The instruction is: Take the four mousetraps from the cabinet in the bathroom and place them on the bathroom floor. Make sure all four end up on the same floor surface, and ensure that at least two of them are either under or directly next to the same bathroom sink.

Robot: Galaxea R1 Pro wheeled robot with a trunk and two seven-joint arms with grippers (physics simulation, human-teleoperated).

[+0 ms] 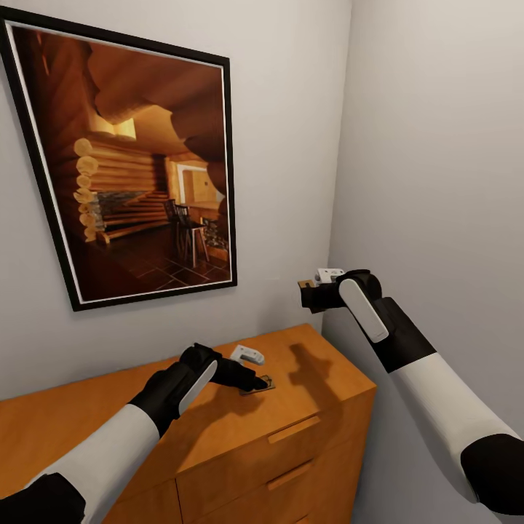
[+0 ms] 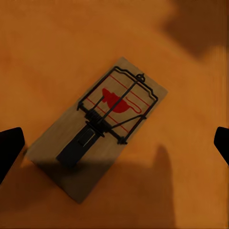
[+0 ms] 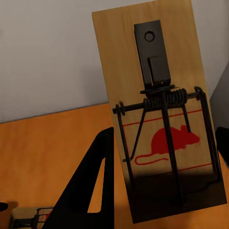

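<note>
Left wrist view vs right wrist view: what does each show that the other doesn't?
Left wrist: a flat mousetrap lying on the cabinet top, the left fingers open either side, not touching it. Right wrist: a held mousetrap upright in the right fingers, grey wall behind. Both: orange cabinet wood, a red-mouse-print trap.

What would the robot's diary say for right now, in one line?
left gripper: open over mousetrap on cabinet | right gripper: holding another mousetrap raised | placed on floor: not yet
</note>
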